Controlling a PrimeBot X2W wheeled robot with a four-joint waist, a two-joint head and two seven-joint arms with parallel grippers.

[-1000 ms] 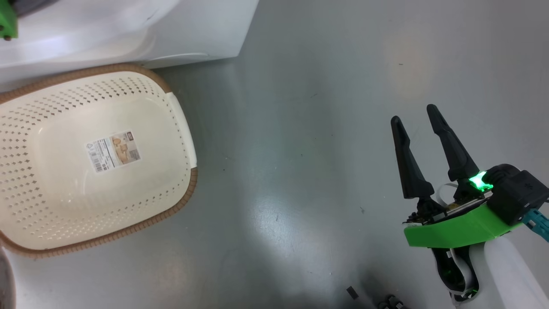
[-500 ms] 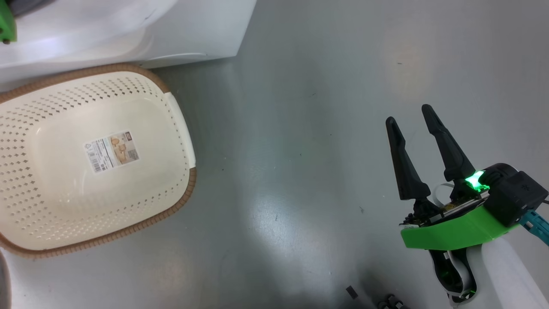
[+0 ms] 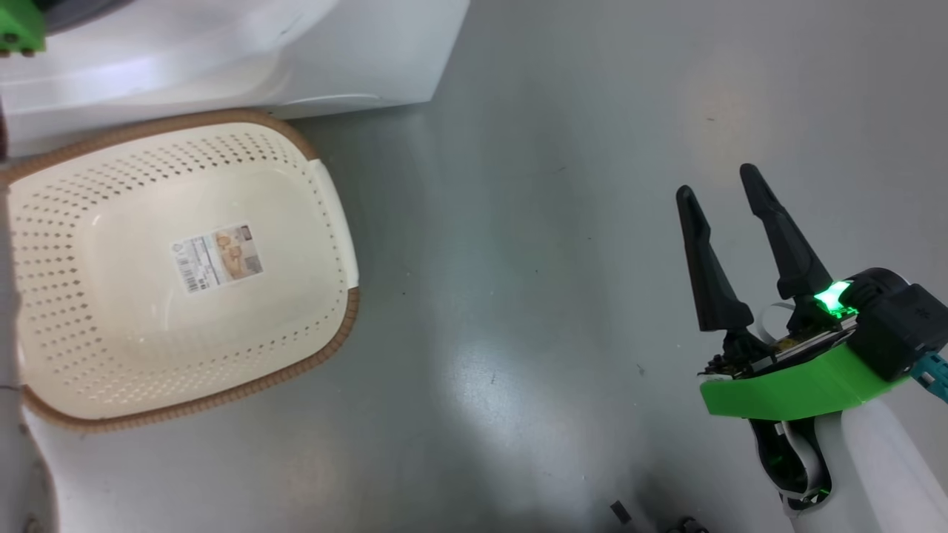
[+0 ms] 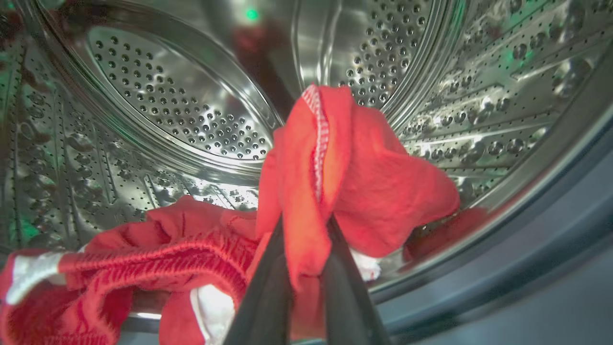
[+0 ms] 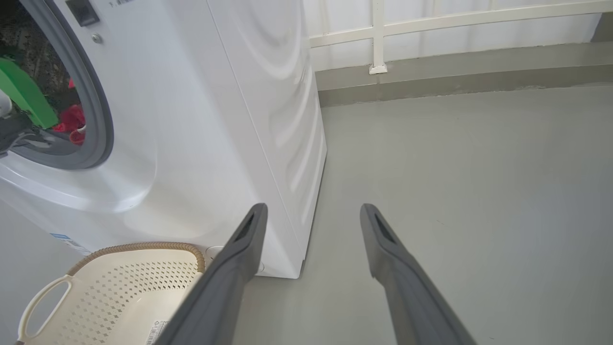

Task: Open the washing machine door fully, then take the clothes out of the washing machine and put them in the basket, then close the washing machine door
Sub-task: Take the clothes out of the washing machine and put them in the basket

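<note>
Since the earlier head views, the whole picture has shifted to the right. This is a camera move: the basket [image 3: 185, 121] keeps its place on the floor [image 3: 518, 296] against the washing machine [image 3: 355, 52], and it holds no clothing.

**Left pincer.** The left pincer [image 4: 306, 225] is inside the steel drum [image 4: 182, 124]. Its two dark fingers are clamped on a raised fold of one red garment [image 4: 373, 191], with fabric standing up between and beyond the fingertips. The rest of the clothes [image 4: 158, 258] lie low in the drum, beside and below the fingers on their left, and touch the held piece. The right wrist view shows the arm's green wrist cover [image 5: 26, 93] reaching in through the grey gasket [image 5: 98, 120].

**Meaning for the task.** The grip is made, so removal can probably begin. The likely next step is to draw the garment out over the gasket lip and lower it to the basket just below the opening. The neighbouring cloth may drag along with it.

**Right pincer.** The right pincer [image 3: 715, 180] hovers above bare floor with its fingers spread apart and gripping nothing. The basket lies well to its left.
</note>
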